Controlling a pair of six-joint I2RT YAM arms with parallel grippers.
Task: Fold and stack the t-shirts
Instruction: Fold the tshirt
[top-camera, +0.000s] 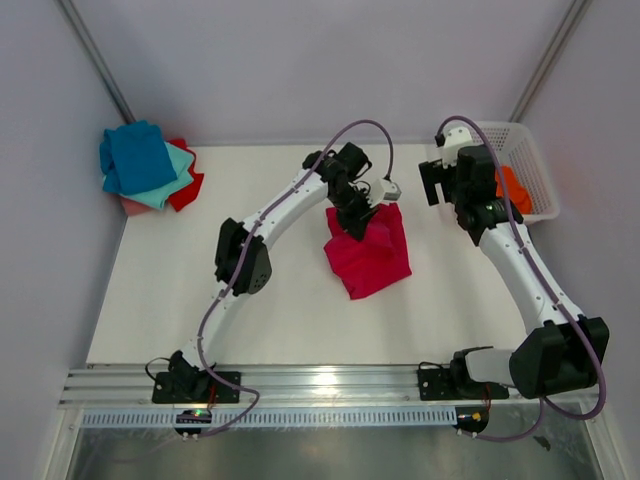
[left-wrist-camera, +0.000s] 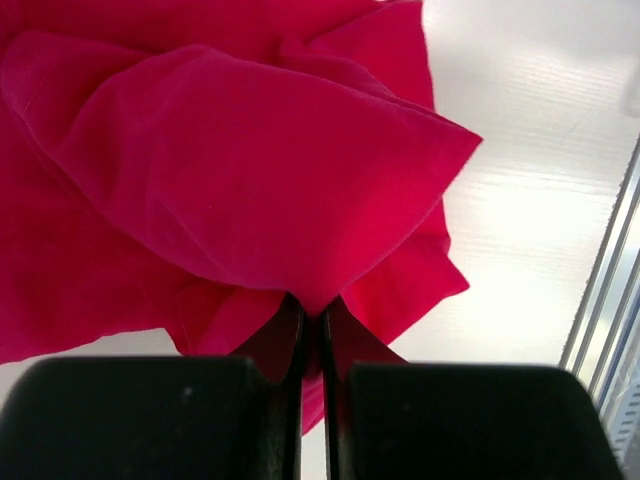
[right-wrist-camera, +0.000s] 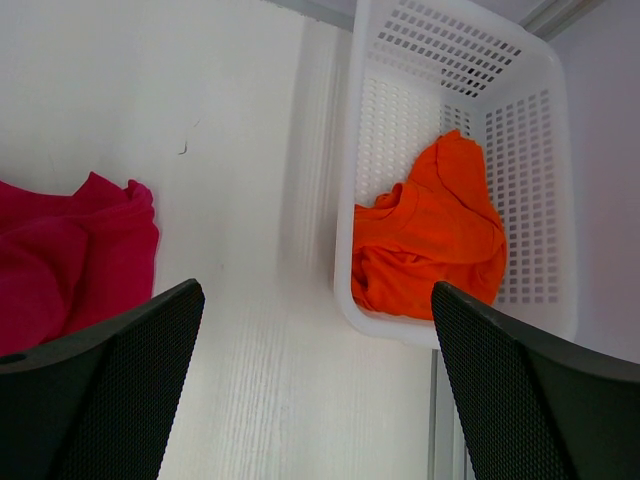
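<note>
A crumpled crimson t-shirt (top-camera: 372, 255) (left-wrist-camera: 220, 170) (right-wrist-camera: 70, 250) hangs down onto the middle of the table, lifted at its upper edge. My left gripper (top-camera: 358, 222) (left-wrist-camera: 312, 320) is shut on a fold of that cloth. Blue (top-camera: 137, 155), teal (top-camera: 172, 178) and red (top-camera: 188, 183) t-shirts lie stacked at the far left corner. An orange t-shirt (top-camera: 513, 190) (right-wrist-camera: 430, 235) lies crumpled in the white basket (top-camera: 535, 175) (right-wrist-camera: 395, 130). My right gripper (top-camera: 433, 183) (right-wrist-camera: 318, 345) hovers open over bare table, left of the basket, holding nothing.
The basket stands at the far right against the wall. A metal rail (top-camera: 330, 385) runs along the near edge where the arm bases are bolted. Walls close in on the left, right and back.
</note>
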